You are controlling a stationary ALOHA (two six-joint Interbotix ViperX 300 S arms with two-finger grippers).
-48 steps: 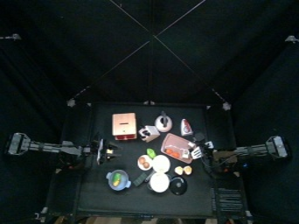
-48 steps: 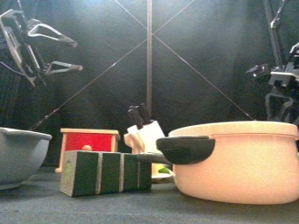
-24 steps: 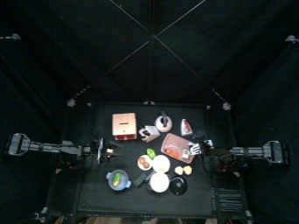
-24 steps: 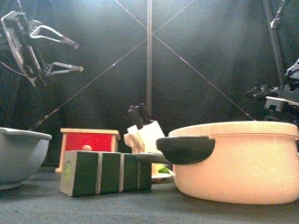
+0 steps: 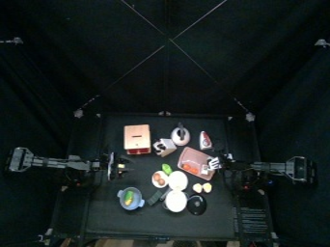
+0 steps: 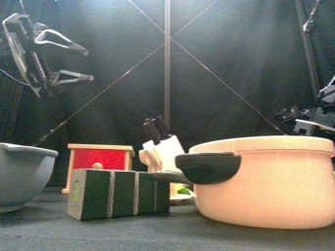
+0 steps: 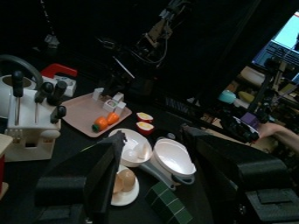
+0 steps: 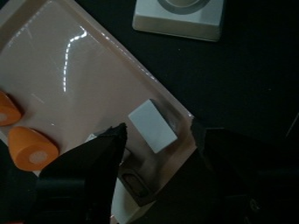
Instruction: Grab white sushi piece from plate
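The reddish-brown plate (image 5: pixel 194 160) lies right of the table's middle. In the right wrist view the plate (image 8: pixel 70 61) carries a white sushi piece (image 8: pixel 152 125) near one corner and two orange pieces (image 8: pixel 31 147). My right gripper (image 8: pixel 163 134) is open, hanging just above the white piece with a jaw on each side of it, not touching. It also shows in the top view (image 5: pixel 230 166) and low at the right of the front view (image 6: pixel 311 120). My left gripper (image 7: pixel 158 149) is open and empty, held high above the table's left (image 5: pixel 119 167).
An orange-pink box (image 5: pixel 138 137) stands at the back left. Round dishes (image 5: pixel 177 180) and bowls (image 5: pixel 131 198) fill the front. A cream pot (image 6: pixel 262 181), a green box (image 6: pixel 118 192) and a grey bowl (image 6: pixel 20 175) stand near the front edge. A white square block (image 8: pixel 181 13) lies beside the plate.
My right arm has come down lower over the plate's right end. The left arm has not moved.
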